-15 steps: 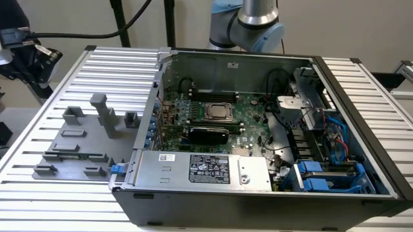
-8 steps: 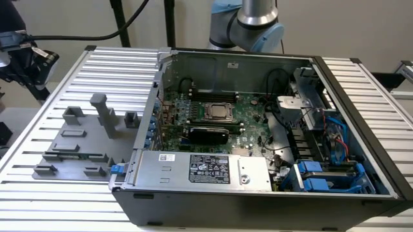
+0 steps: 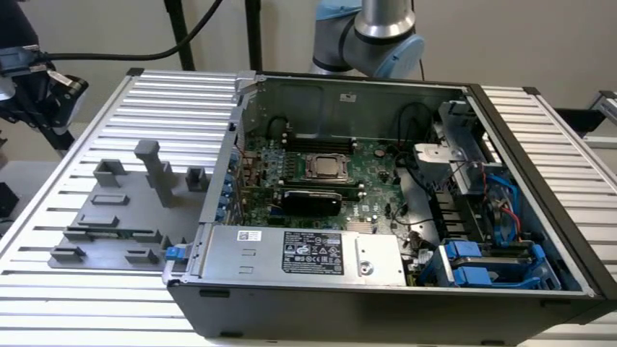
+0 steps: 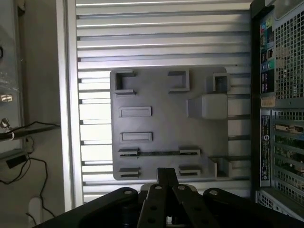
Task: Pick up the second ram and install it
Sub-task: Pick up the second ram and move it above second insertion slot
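In the exterior view you have the open computer case (image 3: 386, 303) lying on the slatted table (image 3: 173, 94). The motherboard (image 3: 371, 184) is on its floor, and the labelled power supply (image 3: 308, 253) runs along its near wall. The arm (image 3: 386, 36) rises behind the case. On the exterior view's left, just beside the case, sits the grey fixture plate (image 3: 97, 247). A tall block (image 3: 149, 163) stands upright on it. Across the plate's nearer part runs a thin dark strip seen edge-on. That looks to be the second ram (image 3: 118, 233), though from here you cannot make out any chips on it.

In the wrist view you look straight down on the same fixture plate (image 4: 166, 123), with the slats of the table (image 4: 161, 28) around it and the perforated back of the computer case (image 4: 280, 95) beside it. The tall block (image 4: 209, 105) lies toward the case. The second ram (image 4: 159, 153) stands on edge between two low holders (image 4: 128, 152), one at each end. The gripper (image 4: 166, 175) hangs over the plate's border, high above the ram but not touching it, and its fingers are drawn together with nothing between them
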`<control>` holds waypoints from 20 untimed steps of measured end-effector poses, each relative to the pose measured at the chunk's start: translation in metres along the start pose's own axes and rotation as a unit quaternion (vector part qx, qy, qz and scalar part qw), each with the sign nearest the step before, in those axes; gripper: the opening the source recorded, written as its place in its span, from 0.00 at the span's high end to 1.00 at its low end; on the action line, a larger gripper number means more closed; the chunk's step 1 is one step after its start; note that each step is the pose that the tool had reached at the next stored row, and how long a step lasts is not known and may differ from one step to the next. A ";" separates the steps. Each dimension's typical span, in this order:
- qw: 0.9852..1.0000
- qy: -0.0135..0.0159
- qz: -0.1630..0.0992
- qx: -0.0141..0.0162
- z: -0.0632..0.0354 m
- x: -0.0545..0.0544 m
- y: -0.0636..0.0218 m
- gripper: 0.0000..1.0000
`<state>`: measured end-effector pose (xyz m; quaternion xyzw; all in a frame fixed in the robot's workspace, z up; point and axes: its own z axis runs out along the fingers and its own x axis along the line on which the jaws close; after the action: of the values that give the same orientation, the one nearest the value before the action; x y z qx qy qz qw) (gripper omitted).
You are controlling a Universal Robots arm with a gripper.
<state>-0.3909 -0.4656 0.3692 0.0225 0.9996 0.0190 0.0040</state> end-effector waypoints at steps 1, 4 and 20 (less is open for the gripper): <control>1.000 0.000 0.000 0.000 0.0000 0.000 0.0000 1.00; 1.000 0.000 0.000 0.000 0.0000 0.000 0.0000 1.00; 0.992 0.005 -0.122 -0.001 0.0147 0.000 -0.0003 1.00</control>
<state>-0.3908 -0.4653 0.3545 -0.1000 0.9948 0.0193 0.0017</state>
